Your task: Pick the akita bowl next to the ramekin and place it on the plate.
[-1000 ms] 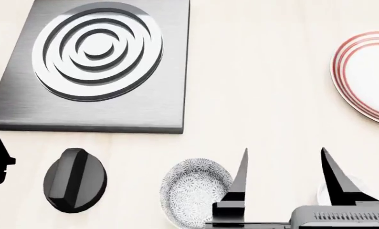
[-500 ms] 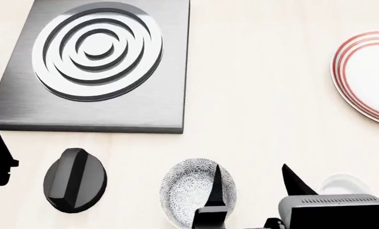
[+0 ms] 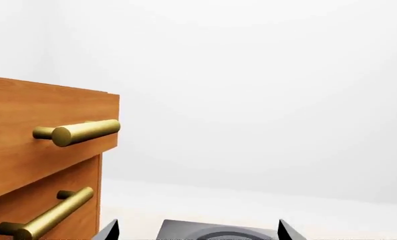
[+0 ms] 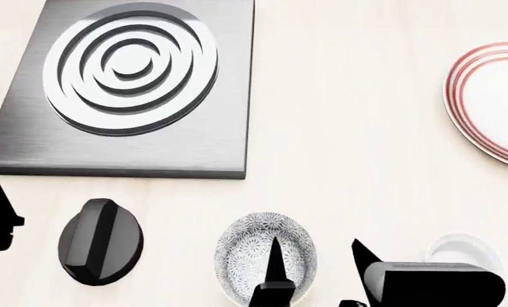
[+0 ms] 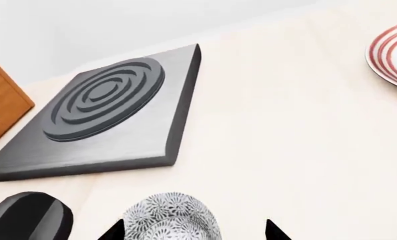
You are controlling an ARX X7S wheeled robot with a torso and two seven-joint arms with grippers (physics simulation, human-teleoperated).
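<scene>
The desk (image 4: pixel 365 128) held the red-ringed plate (image 4: pixel 493 102) far off to the right. The akita bowl (image 4: pixel 258 256) sat near, beside the ramekin (image 4: pixel 463 249). The right hand (image 4: pixel 317 268) was nearest, fingers apart, one over the bowl's inside, one outside its rim.

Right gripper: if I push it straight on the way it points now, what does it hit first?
Probably the akita bowl: it sits between the open right gripper fingertips, slightly left of centre. Beyond it lies bare counter. Height over the bowl is unclear.
</scene>
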